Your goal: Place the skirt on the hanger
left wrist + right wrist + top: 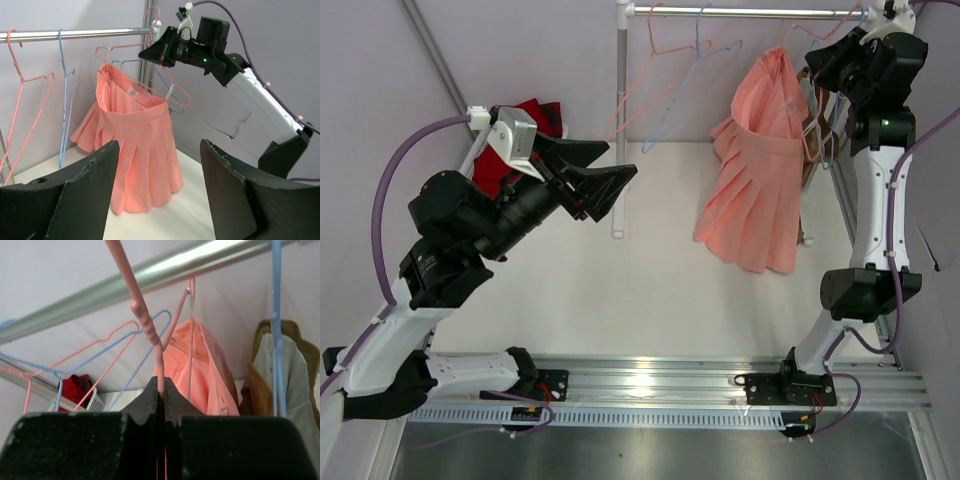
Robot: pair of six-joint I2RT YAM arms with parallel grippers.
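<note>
The salmon-pink pleated skirt (750, 190) hangs by its waistband from the pink wire hanger (145, 322), its hem near the table; it also shows in the left wrist view (135, 145). My right gripper (823, 68) is up at the rail, shut on the hanger's neck just below the twist (161, 385). The hanger's hook rises across the rail; I cannot tell whether it rests on it. My left gripper (605, 167) is open and empty, left of the skirt and well apart from it, facing it (159, 145).
A silver rail (740, 12) on a white post (620, 120) carries light-blue hangers (698, 55) and another pink one (655, 50). A brown garment (265, 370) hangs right of the skirt. Dark red cloth (535, 112) lies in a white basket at back left.
</note>
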